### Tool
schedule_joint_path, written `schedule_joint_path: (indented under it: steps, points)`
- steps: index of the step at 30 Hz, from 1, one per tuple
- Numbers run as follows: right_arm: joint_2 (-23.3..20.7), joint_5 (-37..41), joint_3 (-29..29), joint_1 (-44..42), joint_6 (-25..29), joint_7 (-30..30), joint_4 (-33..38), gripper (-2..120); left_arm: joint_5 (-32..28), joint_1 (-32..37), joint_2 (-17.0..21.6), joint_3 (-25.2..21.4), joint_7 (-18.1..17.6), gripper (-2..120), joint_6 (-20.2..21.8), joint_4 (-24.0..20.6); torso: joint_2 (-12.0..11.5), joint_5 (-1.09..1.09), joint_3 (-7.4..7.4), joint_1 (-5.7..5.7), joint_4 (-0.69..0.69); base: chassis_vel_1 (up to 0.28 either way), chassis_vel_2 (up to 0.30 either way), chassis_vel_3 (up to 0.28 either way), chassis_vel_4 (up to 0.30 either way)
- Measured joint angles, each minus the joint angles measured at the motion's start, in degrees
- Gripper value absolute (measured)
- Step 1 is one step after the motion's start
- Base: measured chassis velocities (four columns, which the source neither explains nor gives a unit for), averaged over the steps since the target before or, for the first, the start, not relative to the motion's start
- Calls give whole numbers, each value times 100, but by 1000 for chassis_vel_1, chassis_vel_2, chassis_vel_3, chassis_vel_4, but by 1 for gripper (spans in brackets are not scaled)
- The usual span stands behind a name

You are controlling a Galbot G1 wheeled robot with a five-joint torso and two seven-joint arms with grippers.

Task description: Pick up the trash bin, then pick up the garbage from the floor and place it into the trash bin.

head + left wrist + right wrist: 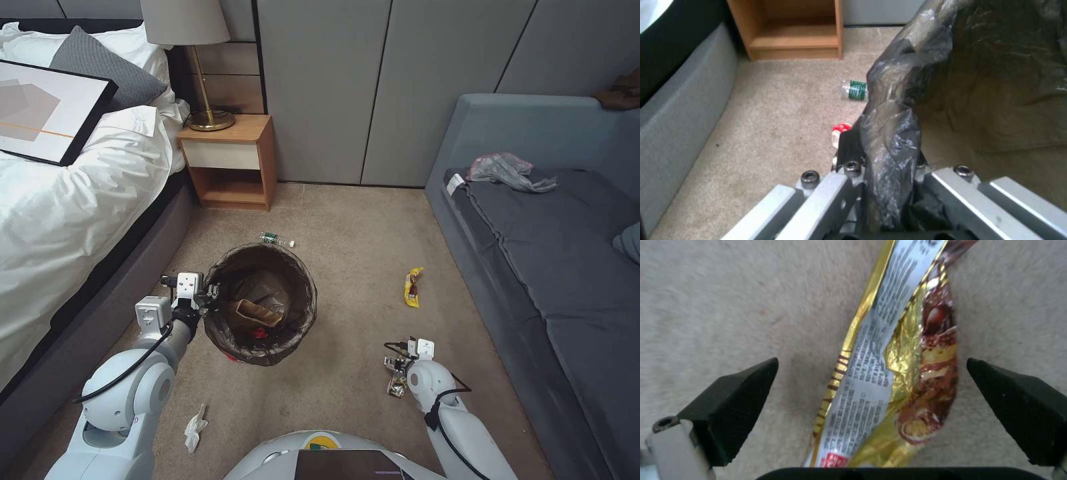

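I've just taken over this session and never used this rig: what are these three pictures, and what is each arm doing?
The wide picture looks down from the robot's head. The left gripper is shut on the bagged rim of the trash bin; the left wrist camera shows that rim up close. The right gripper is open, low over the carpet, straddling a gold snack wrapper, seen from its wrist camera. On the floor lie another yellow wrapper, a small bottle and a tissue wad.
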Motion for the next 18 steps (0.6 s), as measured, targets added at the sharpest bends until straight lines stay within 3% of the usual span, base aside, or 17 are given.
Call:
schedule_joint_path:
  steps: [7, 13, 18]
  points:
    - [72, -109, -20, 95, 129, -52, -332, 88, -1, 8, 16, -17, 7, 0, 0, -6, 0, -5, -1, 0, -1, 0, 0, 0, 0]
    - [60, -111, 24, -71, 142, -38, -141, 65, -1, 5, 36, -29, 9, 0, 0, -19, 0, 3, 0, 0, 4, 0, 0, 0, 0]
    - [33, -58, 89, -215, 45, 60, 128, 44, -1, -5, 40, -21, 9, 0, 0, -18, 0, 1, 1, 0, -2, 0, 0, 0, 0]
